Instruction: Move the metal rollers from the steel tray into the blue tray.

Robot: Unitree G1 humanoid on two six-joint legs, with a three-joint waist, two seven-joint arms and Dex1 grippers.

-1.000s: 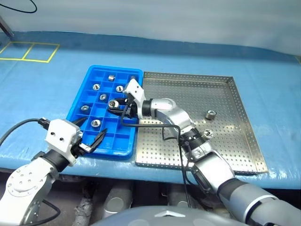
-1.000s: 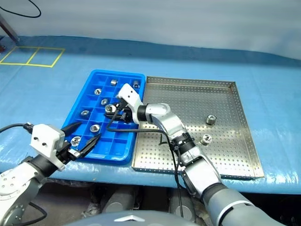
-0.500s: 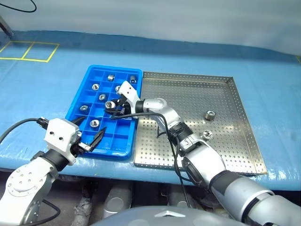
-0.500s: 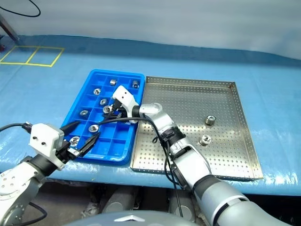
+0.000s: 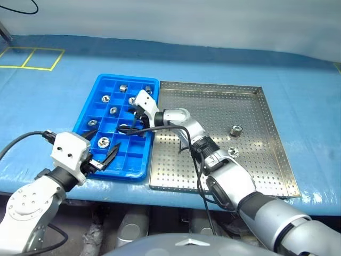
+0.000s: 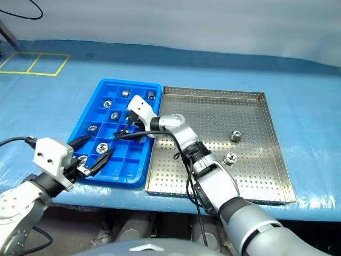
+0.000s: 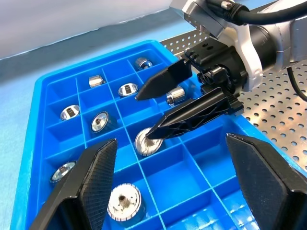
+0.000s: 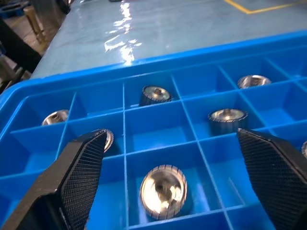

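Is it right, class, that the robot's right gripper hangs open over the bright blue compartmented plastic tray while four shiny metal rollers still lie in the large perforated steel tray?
Not quite. The right gripper does hang open over the blue compartmented plastic tray, but the perforated steel tray holds two shiny metal rollers, not four. The left eye view shows this.

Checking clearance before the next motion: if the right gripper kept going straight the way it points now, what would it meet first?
Probably the roller lying in the compartment between the right gripper's open fingers, then the blue tray's dividers. Depth is hard to judge, so it might pass just above it.
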